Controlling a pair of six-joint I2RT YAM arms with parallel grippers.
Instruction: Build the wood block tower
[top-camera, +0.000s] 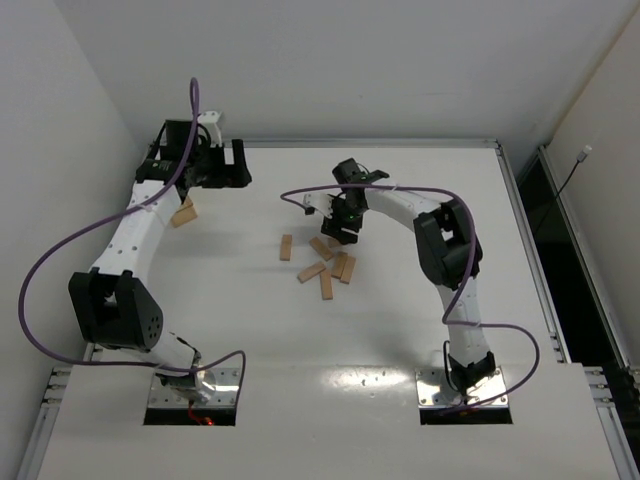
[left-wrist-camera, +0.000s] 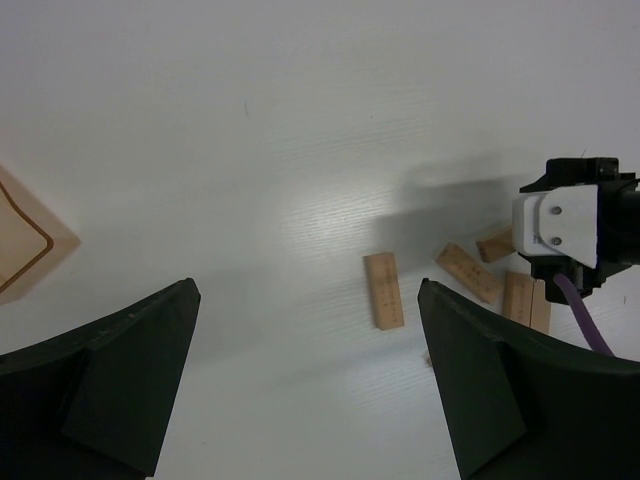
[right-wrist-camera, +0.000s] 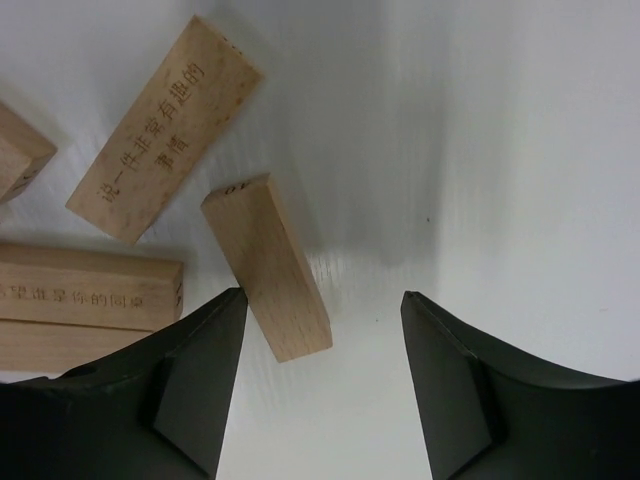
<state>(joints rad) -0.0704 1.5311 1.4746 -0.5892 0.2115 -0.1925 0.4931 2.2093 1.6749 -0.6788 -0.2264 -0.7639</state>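
The right tool (right-wrist-camera: 320, 300) hangs low over the white worktop (top-camera: 400, 330) with its two dark fingers apart and nothing held. One wood block (right-wrist-camera: 267, 265) lies between them, closer to one finger than the other. Its long side runs slanted across the gap, so the fingers could close on its thin sides. It is pale, smooth wood with square corners. Just beside it lie more wood blocks (right-wrist-camera: 165, 140), flat and loose, some with small writing on them. Nothing is stacked yet. A lone block (top-camera: 286, 247) lies a little apart from the pile. Far off at the back corner, the left tool (left-wrist-camera: 308, 290) is also open and empty, near a flat amber box (top-camera: 184, 212). The right arm is much nearer to the blocks.
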